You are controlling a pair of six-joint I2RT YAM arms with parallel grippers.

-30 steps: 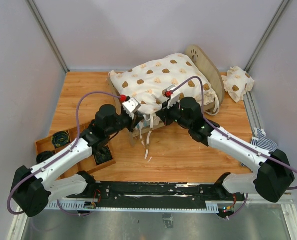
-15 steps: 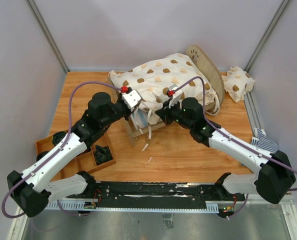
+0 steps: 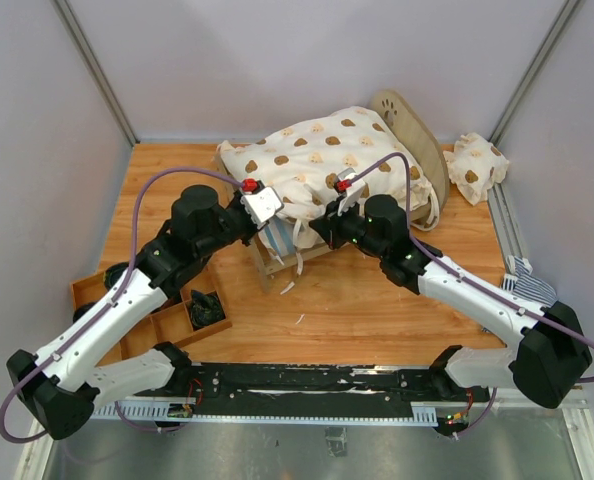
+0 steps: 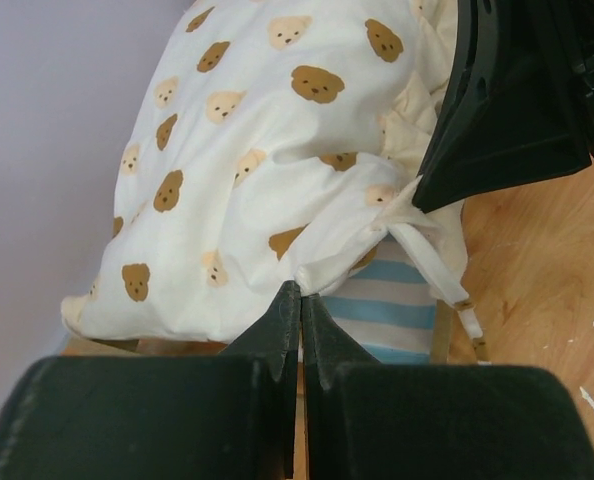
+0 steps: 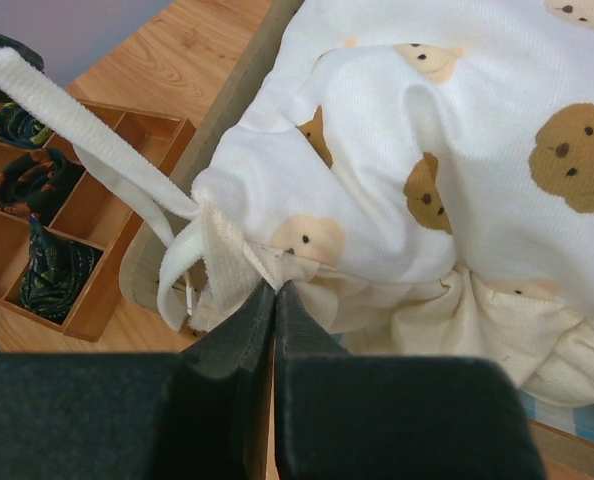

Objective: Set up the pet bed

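The pet bed (image 3: 408,122) stands at the back of the table, its arched headboard with the paw cutout at the far right. A cream bear-print cover (image 3: 322,160) lies heaped over it. At the foot end the blue-and-white striped mattress (image 4: 402,308) shows under the cover's hem. My left gripper (image 4: 299,296) is shut on the end of a white tie strap of the cover (image 4: 247,150). My right gripper (image 5: 274,289), close beside it, is shut on the cover's ruffled edge (image 5: 307,262). A white tie strap (image 5: 87,130) hangs from that edge. In the top view the left gripper (image 3: 281,222) and the right gripper (image 3: 319,229) meet at the bed's foot.
A wooden compartment tray (image 3: 95,284) holding dark rolled items sits at the near left, below my left arm. A small bear-print pillow (image 3: 475,166) lies at the back right by the wall. A striped cloth (image 3: 525,277) lies at the right edge.
My left arm has swung away from the table's near edge towards the bed, carrying a tie strap of the cover with it. The right arm has barely moved.
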